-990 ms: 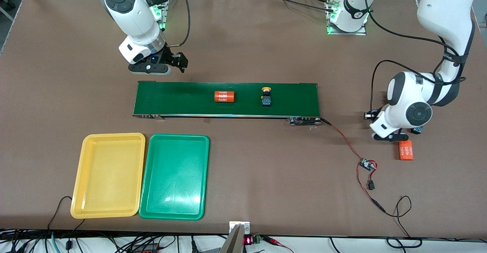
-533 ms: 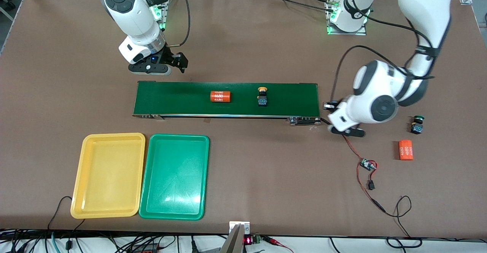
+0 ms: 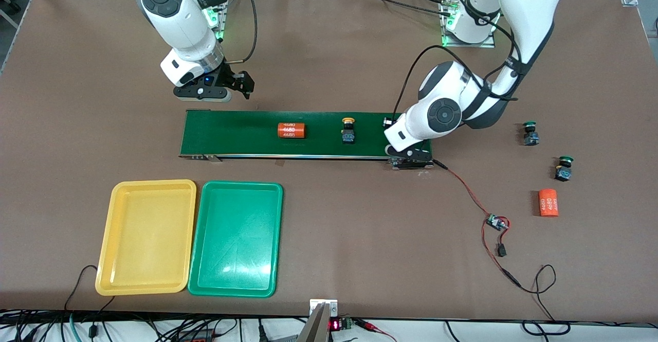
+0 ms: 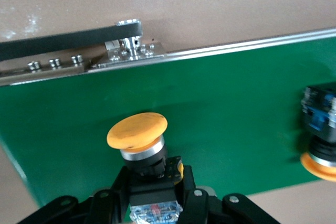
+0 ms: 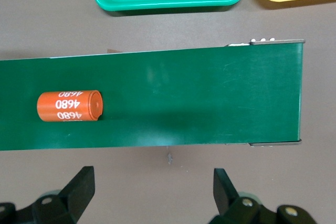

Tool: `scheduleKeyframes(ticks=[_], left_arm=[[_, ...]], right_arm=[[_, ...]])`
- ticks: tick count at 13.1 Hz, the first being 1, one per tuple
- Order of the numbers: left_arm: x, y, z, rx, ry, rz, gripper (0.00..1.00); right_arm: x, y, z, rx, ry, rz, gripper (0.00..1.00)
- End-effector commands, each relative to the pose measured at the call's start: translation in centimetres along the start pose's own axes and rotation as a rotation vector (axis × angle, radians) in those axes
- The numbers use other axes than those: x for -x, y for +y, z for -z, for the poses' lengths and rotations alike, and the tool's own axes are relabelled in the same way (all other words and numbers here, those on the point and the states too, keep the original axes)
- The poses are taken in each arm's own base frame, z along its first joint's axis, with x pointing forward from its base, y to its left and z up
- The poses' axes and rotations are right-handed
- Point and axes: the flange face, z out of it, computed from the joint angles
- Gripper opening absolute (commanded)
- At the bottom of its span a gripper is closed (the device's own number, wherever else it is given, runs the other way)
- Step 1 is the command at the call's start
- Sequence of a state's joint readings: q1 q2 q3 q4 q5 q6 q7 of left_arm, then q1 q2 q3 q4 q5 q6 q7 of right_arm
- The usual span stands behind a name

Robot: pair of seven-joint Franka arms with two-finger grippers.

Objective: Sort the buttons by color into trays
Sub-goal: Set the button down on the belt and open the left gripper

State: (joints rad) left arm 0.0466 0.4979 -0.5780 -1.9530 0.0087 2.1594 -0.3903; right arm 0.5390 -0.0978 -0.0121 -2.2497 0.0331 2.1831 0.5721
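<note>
My left gripper is shut on the black body of a yellow-capped button, held over the conveyor belt at its end toward the left arm. In the front view the left gripper hides that button. A second yellow button lies on the belt. Two green buttons sit on the table toward the left arm's end. My right gripper waits open over the table beside the belt. The yellow tray and green tray lie nearer the camera.
An orange "4680" cylinder lies on the belt, and another cylinder rests on the table near the green buttons. A red-and-black wire with a small circuit board runs from the conveyor's end across the table.
My left arm has swung from the table near the orange cylinder to the conveyor's end, uncovering both green buttons. The cylinder and button on the belt have drifted toward the right arm's end.
</note>
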Motion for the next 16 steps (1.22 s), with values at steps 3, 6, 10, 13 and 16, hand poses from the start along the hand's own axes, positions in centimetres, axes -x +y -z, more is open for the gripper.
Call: scheduleKeyframes(ticks=[3,6,10,13,16], left_arm=[[0.1,-0.9,2.7,0.003,0.029,0.025,1.00],[-0.3,-3.0,9.4,-0.013,0.096,0.066,1.00],[-2.5,-13.6,14.6,-0.051,0.094,0.250,1.00],[-3.6,-24.7,14.0,-0.161,0.098,0.205,1.00],[-5.0,-34.9,14.2,-0.305,0.215,0.016,1.00]], right_arm=[[-0.4,-0.5,0.3,-0.010,0.013,-0.010,1.00],[-0.4,-0.5,0.3,-0.011,0.012,-0.011,1.00],[-0.3,-0.5,0.4,-0.008,0.007,-0.011,1.00],[-0.3,-0.6,0.2,-0.006,0.005,0.006,1.00],[-0.2,-1.3,0.3,-0.009,0.007,0.003,1.00]])
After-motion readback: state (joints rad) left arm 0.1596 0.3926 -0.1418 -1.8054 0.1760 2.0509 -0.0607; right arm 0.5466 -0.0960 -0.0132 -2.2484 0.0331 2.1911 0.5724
